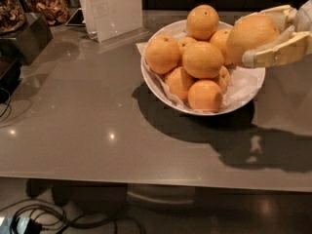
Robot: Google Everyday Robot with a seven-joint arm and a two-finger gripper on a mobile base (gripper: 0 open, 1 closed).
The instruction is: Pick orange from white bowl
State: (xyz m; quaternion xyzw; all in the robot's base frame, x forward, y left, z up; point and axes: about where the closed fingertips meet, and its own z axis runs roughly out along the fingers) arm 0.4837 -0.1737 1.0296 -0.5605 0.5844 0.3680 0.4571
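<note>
A white bowl (pixel 168 99) lined with crinkled white paper stands on the grey counter, right of centre, piled with several oranges (pixel 202 59). My gripper (pixel 249 35) reaches in from the right edge, above the bowl's right rim. Its cream fingers (pixel 278 52) are shut on one large pale orange (pixel 251 34), held just above the rim and clear of the pile. One finger runs under the fruit, the other behind its top.
A clear upright sign holder (pixel 113 11) stands behind the bowl to the left. Dark containers with dried food (pixel 22 13) sit at the far left. The counter's front edge (pixel 146 177) runs along the bottom, with cables (pixel 58 218) on the floor below.
</note>
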